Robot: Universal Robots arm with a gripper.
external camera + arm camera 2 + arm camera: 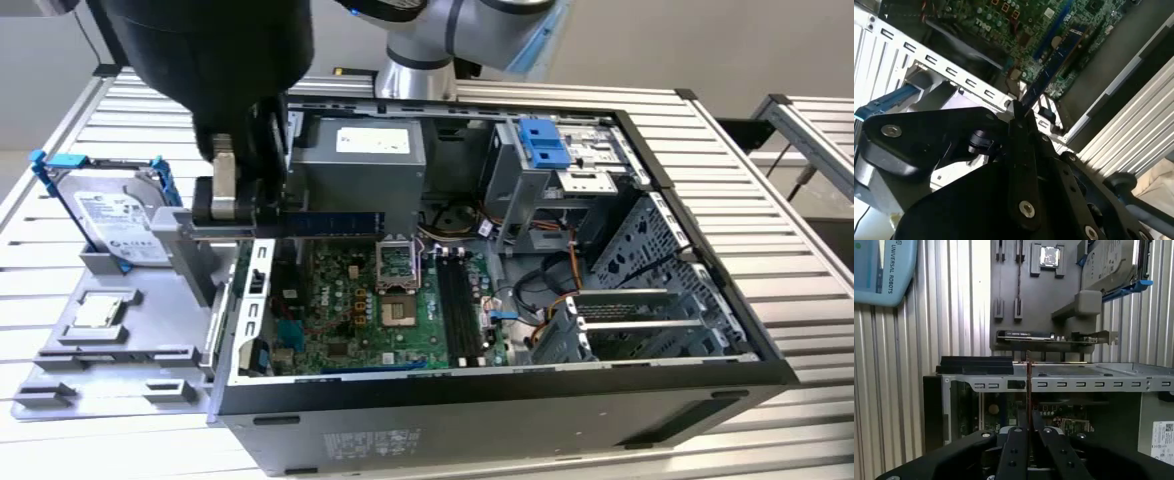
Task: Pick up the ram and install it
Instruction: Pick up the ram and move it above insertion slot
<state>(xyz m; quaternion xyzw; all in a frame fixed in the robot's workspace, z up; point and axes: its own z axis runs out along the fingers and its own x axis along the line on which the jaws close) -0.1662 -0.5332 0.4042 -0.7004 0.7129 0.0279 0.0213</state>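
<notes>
My gripper is shut on one end of the ram, a thin dark blue stick. It holds the ram level above the open computer case, over the motherboard's far left part in the exterior view. The black memory slots lie lower and further to that view's right, apart from the ram. In the second wrist view the ram sticks out from between the fingertips toward the green board. In the first wrist view the ram appears edge-on as a thin line rising from the gripper.
The case's metal rim surrounds the board, with the power supply and a blue drive latch at the back. On the exterior view's left a grey fixture plate carries a hard drive in a blue bracket and a square chip.
</notes>
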